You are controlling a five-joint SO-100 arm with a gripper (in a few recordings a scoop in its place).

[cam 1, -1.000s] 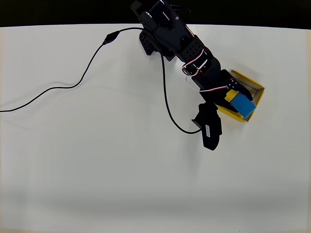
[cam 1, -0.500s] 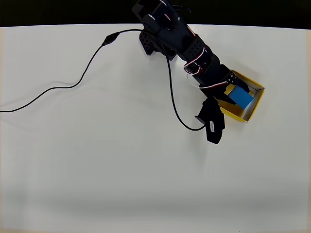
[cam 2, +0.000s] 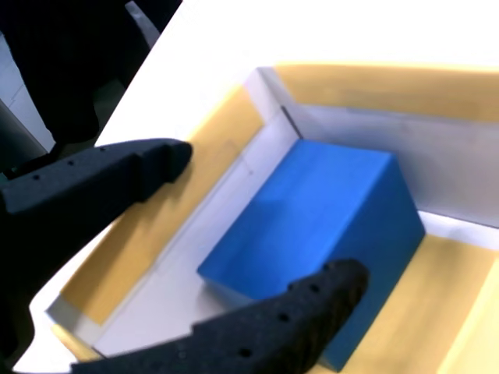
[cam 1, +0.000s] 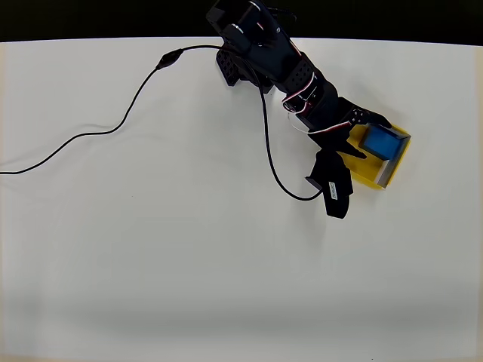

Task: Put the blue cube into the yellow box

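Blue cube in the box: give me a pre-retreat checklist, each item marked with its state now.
1. Blue cube inside the yellow box: ok.
2. Cube resting flat on the floor: cannot tell; the wrist view does not clearly show its underside meeting the floor.
3. Gripper open: ok, jaws spread wide.
4. Fingers free of the cube: cannot tell; the lower finger overlaps its edge.
5. Box still flat on the table: ok.

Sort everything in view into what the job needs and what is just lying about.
Needed for the job:
- small matte bright-blue cube, resting inside the box
- shallow square yellow box with whitish walls
- black two-finger gripper, jaws open around the cube

Just lying about:
- thin black cable trailing over the white table
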